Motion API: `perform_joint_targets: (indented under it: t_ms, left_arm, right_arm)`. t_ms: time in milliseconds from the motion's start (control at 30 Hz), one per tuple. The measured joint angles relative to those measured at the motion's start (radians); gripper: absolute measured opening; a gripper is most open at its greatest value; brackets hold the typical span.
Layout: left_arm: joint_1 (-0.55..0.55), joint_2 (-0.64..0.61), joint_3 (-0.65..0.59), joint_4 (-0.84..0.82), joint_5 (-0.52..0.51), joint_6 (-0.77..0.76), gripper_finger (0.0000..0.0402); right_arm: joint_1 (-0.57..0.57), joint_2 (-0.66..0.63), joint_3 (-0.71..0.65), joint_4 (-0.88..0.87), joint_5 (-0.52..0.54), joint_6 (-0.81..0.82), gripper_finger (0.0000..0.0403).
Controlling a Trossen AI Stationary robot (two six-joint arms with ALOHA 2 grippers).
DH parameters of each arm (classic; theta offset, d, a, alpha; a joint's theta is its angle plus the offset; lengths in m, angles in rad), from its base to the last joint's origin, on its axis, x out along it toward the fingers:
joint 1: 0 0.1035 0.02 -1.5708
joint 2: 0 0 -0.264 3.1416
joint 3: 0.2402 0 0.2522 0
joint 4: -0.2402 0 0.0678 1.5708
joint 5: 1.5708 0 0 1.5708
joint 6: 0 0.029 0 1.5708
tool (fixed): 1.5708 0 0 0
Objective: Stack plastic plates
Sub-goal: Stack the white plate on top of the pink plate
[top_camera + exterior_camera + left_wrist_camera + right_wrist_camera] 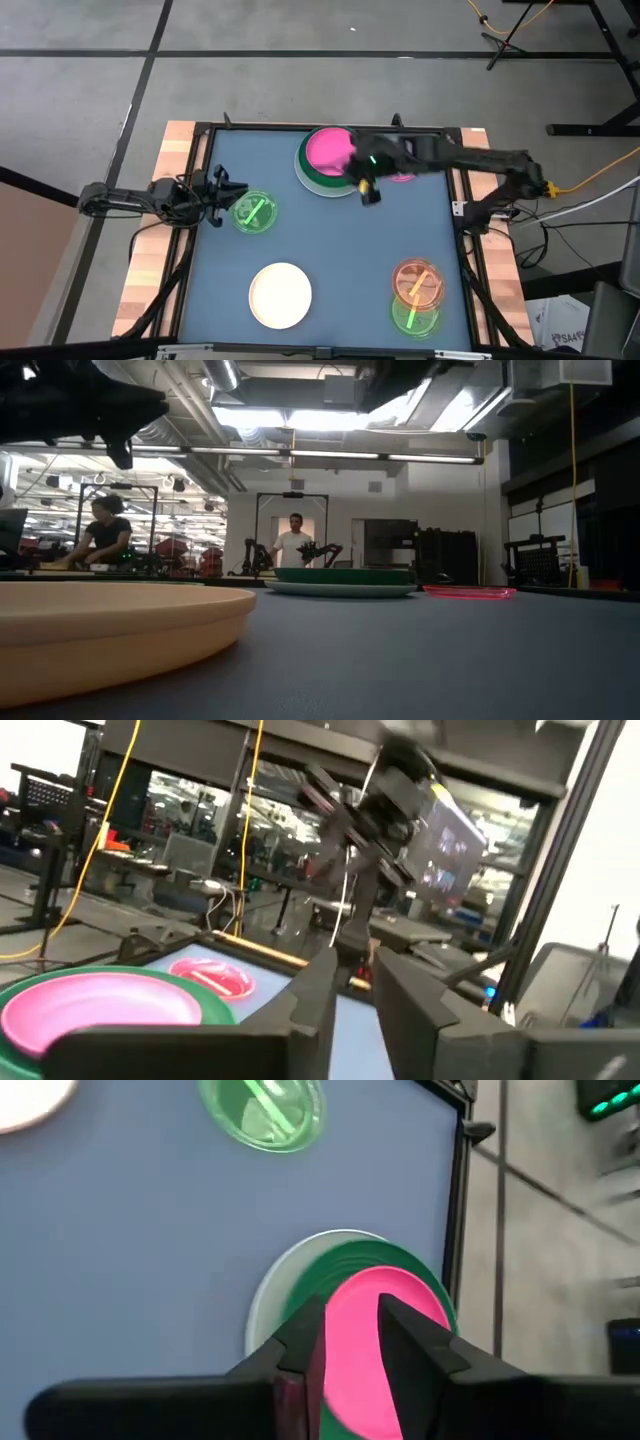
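Observation:
A stack stands at the table's far middle: a hot pink plate (327, 150) on a dark green plate (312, 178) on a pale plate (262, 1305). My right gripper (367, 192) hovers open by the stack's near right rim; in its wrist view the right gripper (350, 1325) frames the pink plate (375, 1355) without touching it. A small translucent pink plate (402, 177) lies partly under the right arm. My left gripper (224, 190) waits open at the left edge, beside a small translucent green plate (253, 212). A cream plate (280, 293) lies flat near the front.
A small orange plate (417, 283) overlaps a small green plate (415, 316) at the near right corner. The mat's middle (340, 240) is bare. A black frame (458, 150) edges the mat. People (293, 545) stand in the room beyond the table.

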Motion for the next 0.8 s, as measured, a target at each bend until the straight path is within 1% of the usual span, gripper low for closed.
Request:
perform_joint_targets:
  t_ms: [167, 267, 400, 500, 633, 733, 800]
  left_arm:
    - [0.0, 0.076, 0.0, 0.133, 0.001, -0.015, 0.0118]
    - [0.0, 0.146, 0.011, 0.211, 0.001, -0.014, 0.0142]
    - [-0.001, 0.263, 0.078, 0.217, 0.0, -0.014, 0.0156]
    - [-0.014, 0.389, 0.155, 0.214, 0.0, -0.013, 0.0156]
    - [-0.041, 0.56, 0.274, 0.112, 0.014, -0.011, 0.0156]
    - [-0.073, 0.68, 0.373, -0.03, 0.059, -0.028, 0.0156]
    - [-0.098, 0.759, 0.443, -0.129, 0.068, -0.062, 0.0154]
  right_arm:
    - [0.124, -0.185, -0.259, 0.133, 0.087, 0.126, 0.0085]
    - [0.18, -0.294, -0.41, 0.223, 0.121, 0.184, 0.0085]
    - [0.226, -0.428, -0.575, 0.329, 0.129, 0.236, 0.0085]
    - [0.249, -0.505, -0.671, 0.384, 0.13, 0.257, 0.0085]
    - [0.268, -0.584, -0.764, 0.429, 0.131, 0.263, 0.0085]
    - [0.285, -0.621, -0.811, 0.462, 0.131, 0.268, 0.0085]
    - [0.297, -0.631, -0.825, 0.478, 0.131, 0.268, 0.0085]
